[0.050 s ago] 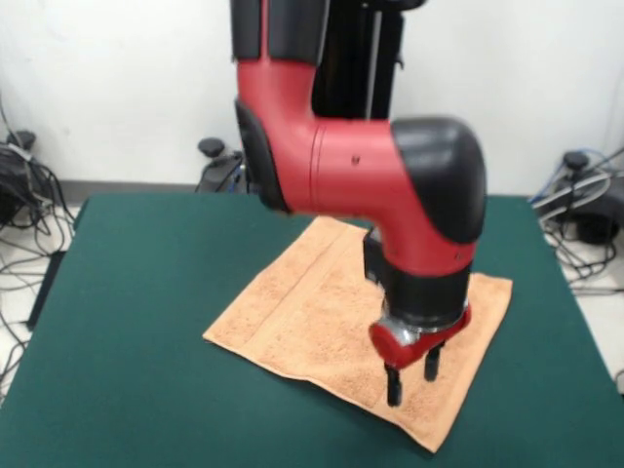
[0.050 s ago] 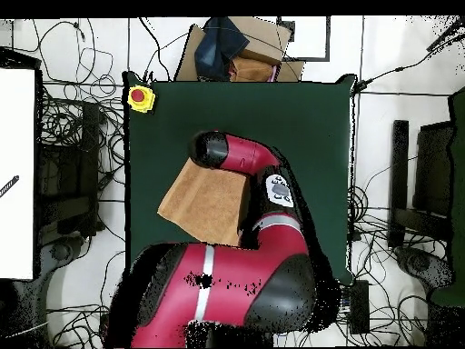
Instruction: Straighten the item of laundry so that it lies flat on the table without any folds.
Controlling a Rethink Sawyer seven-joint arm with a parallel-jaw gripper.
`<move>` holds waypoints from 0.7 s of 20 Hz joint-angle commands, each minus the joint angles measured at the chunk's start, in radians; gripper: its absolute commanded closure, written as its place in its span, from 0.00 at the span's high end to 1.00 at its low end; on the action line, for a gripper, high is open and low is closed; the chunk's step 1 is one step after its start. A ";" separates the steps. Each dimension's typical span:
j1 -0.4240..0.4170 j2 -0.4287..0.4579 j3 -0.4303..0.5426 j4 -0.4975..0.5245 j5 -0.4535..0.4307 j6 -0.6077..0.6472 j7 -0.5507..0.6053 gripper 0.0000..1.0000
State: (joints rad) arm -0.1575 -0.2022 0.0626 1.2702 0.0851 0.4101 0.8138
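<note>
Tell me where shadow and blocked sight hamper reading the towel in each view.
Front view: even light; a soft shadow under the gripper falls on the peach-orange terry-cloth towel, and the arm covers part of it. Overhead view: the red and black arm hides the towel's right part and the gripper.

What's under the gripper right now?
The gripper, fingers apart, hangs over the towel, which lies spread on the green table. The arm hides part of the towel's far side.

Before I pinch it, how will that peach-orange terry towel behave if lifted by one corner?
Probably floppy: the peach-orange terry towel lies limp and flat on the dark green felt table, so it should drape. Likely light. Pushed, the gripper may bunch it, since pile could grip felt.
</note>
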 commanded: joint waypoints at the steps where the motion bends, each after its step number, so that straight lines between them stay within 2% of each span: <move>1: 0.055 -0.161 -0.114 0.137 -0.016 0.142 0.290 1.00; 5: 0.060 -0.209 -0.129 0.168 -0.003 0.163 0.282 1.00; 8: 0.055 -0.221 -0.140 0.194 -0.013 0.127 0.272 1.00; 11: 0.059 -0.202 -0.167 0.198 -0.030 0.092 0.273 1.00; 14: 0.098 -0.177 -0.242 0.192 -0.048 0.074 0.308 1.00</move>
State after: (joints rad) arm -0.0891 -0.4017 -0.1183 1.3412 0.0849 0.4538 0.8140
